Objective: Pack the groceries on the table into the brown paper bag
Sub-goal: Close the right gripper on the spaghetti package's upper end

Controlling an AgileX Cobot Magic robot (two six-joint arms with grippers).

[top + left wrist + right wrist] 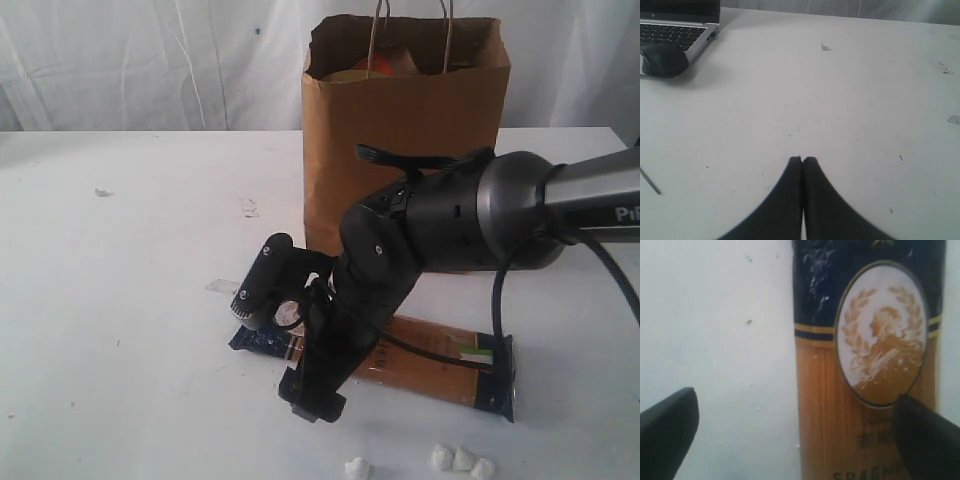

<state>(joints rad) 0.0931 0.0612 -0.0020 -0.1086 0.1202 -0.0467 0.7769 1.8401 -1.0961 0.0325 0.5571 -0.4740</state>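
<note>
The long dark-blue spaghetti packet (440, 368) lies flat on the white table (120, 330), in front of the tall brown paper bag (405, 130). Some groceries (375, 68) show inside the bag's open top. My right gripper (312, 395) hangs low over the packet's left end and is open. In the right wrist view the spaghetti packet (865, 365) fills the right half of the frame; one fingertip (925, 437) is over it, and the other is over bare table beside it. Nothing is held in the right gripper (797, 440). My left gripper (803, 161) is shut and empty over bare table.
Small white foam lumps (460, 460) lie near the table's front edge, and another lump (357, 467) sits left of them. A flat paper scrap (220, 286) lies left of the packet. A laptop (675, 30) and a dark mouse (662, 59) show in the left wrist view.
</note>
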